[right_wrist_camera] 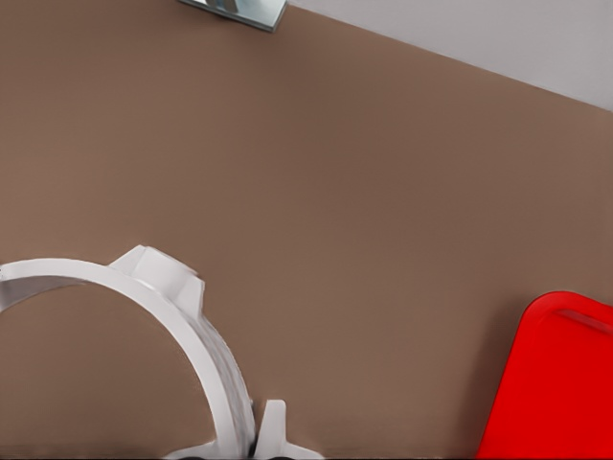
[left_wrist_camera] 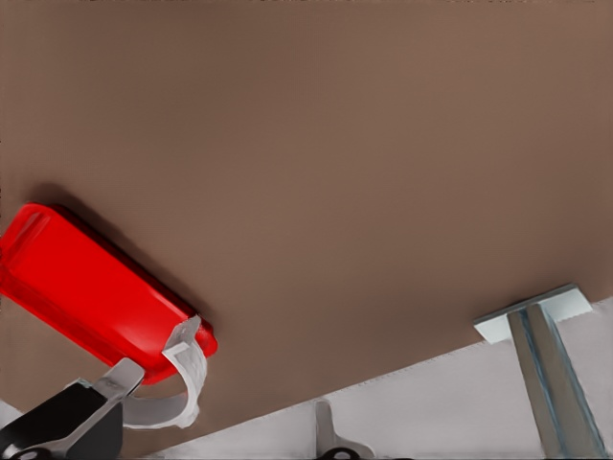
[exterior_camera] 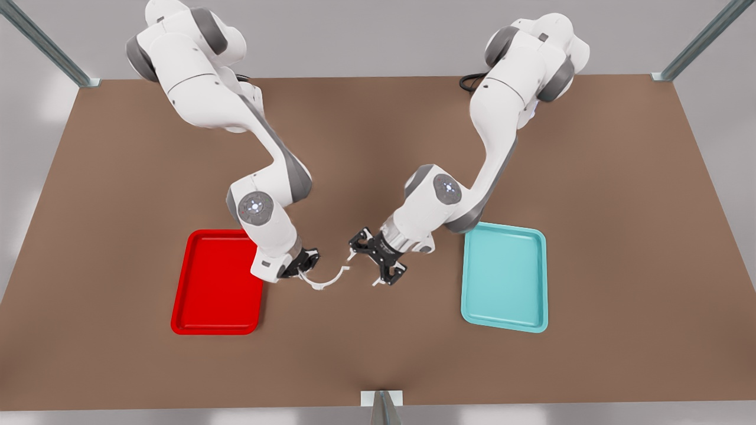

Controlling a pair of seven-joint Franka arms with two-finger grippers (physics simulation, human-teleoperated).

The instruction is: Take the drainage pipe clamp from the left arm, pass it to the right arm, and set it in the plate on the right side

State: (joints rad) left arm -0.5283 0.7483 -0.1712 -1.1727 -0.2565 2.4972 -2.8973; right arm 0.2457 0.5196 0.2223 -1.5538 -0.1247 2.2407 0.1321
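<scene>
Right gripper: clamped on one end of the drainage pipe clamp, at the front view's left of it. Forearm drops steeply to the wrist, elbow bent above.

Left gripper: at the front view's right of the clamp, just beside its free end. Jaws spread wide, nothing between them. Wrist is tilted toward the clamp, and the forearm comes in low from the front view's right.
</scene>
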